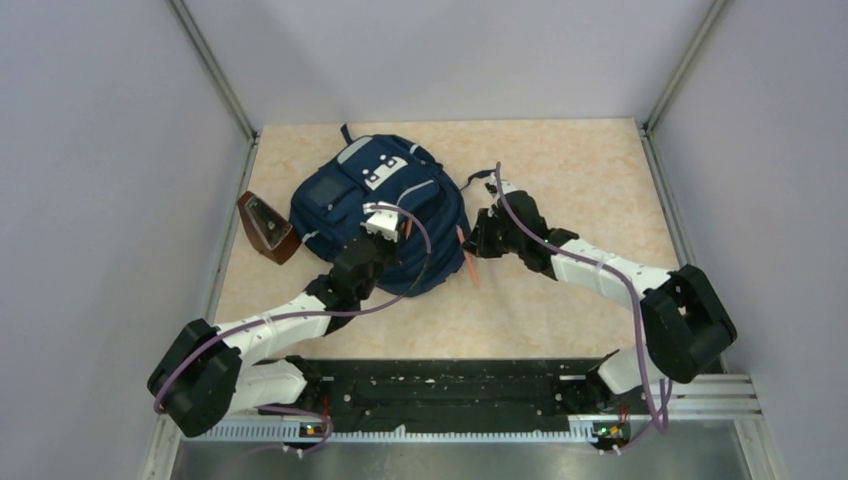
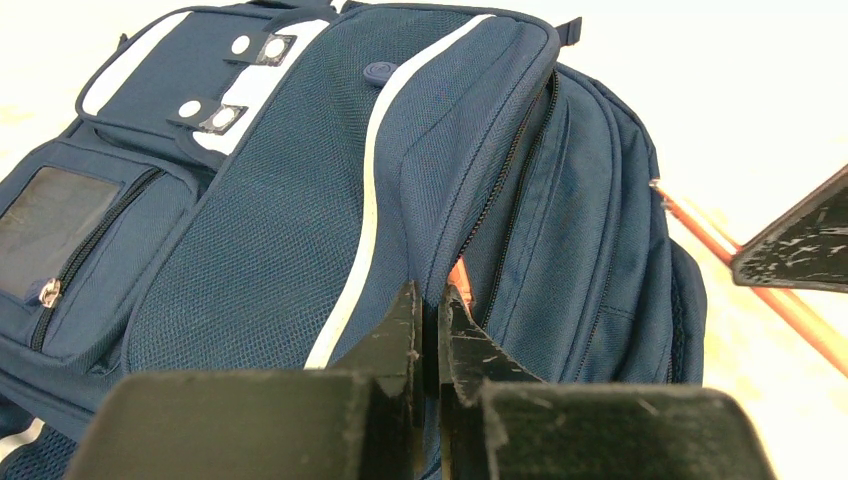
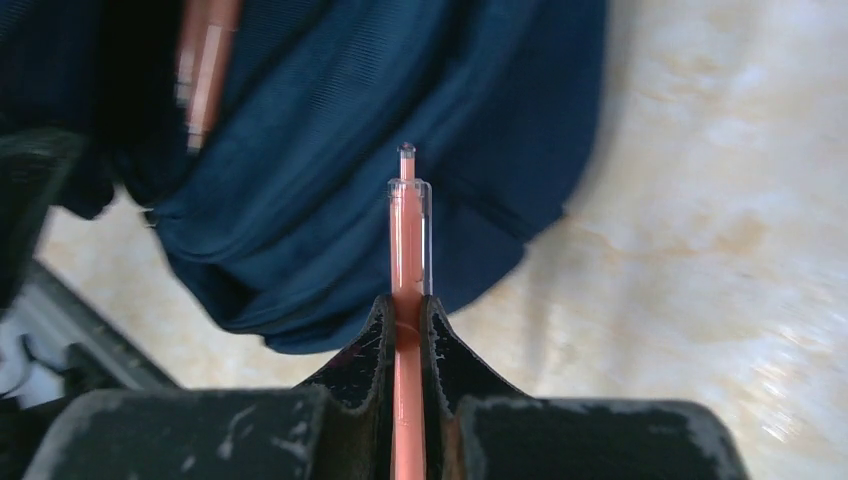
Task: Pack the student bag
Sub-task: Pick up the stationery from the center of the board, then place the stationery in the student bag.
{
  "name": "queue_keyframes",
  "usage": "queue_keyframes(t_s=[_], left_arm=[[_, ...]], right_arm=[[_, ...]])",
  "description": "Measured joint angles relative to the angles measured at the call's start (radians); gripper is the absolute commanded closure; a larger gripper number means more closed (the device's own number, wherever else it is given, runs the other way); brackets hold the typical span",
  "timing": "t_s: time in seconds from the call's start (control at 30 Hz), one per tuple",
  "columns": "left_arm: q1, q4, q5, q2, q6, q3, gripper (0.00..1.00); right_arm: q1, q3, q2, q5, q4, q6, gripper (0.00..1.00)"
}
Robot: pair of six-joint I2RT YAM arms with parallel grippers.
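The student bag (image 1: pixel 345 200) is a large navy backpack with white strips, lying in the left middle of the table. My left gripper (image 1: pixel 392 232) is on its near right side. In the left wrist view the gripper (image 2: pixel 432 295) is shut on the fabric edge of a zip opening of the bag (image 2: pixel 300 200), with an orange tip (image 2: pixel 460 280) showing just inside. My right gripper (image 1: pixel 473 243), just right of the bag, is shut on an orange pen (image 1: pixel 468 265). In the right wrist view the pen (image 3: pixel 408 230) points at the bag (image 3: pixel 400 100).
A brown triangular case (image 1: pixel 266 228) lies left of the bag near the left wall. A second orange pen (image 3: pixel 205 70) shows in the bag's dark opening. Grey walls and metal rails (image 1: pixel 215 70) enclose the table (image 1: pixel 580 170). The right gripper's finger (image 2: pixel 800 245) shows in the left wrist view.
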Motion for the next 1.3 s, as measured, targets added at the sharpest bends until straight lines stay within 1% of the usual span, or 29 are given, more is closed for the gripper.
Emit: queue_keyframes(t_s=[0.1,0.27,0.43,0.57,0.87,1.03,1.17,1.3], left_arm=[[0.0,0.0,0.001,0.0,0.0,0.0,1.0],[0.0,0.001,0.002,-0.001,0.0,-0.002,1.0],[0.002,0.001,-0.002,-0.003,0.001,-0.002,1.0],[0.005,0.001,-0.017,-0.003,0.002,-0.002,1.0],[0.006,0.001,-0.027,-0.003,0.003,-0.002,1.0],[0.005,0.0,-0.024,-0.003,0.002,-0.002,1.0],[0.005,0.0,-0.023,-0.003,0.002,-0.002,1.0],[0.005,0.0,-0.023,-0.003,0.001,-0.002,1.0]], right_arm=[[0.003,0.02,0.039,-0.096,0.061,0.042,1.0],[0.006,0.087,0.161,-0.198,0.142,0.124,1.0],[0.01,0.136,0.253,-0.241,0.201,0.198,1.0],[0.017,0.169,0.291,-0.251,0.225,0.233,1.0],[0.028,0.164,0.282,-0.212,0.236,0.254,1.0],[0.033,0.111,0.201,-0.155,0.247,0.251,1.0],[0.033,0.107,0.133,-0.102,0.258,0.234,1.0],[0.033,0.107,0.105,-0.088,0.267,0.227,1.0]])
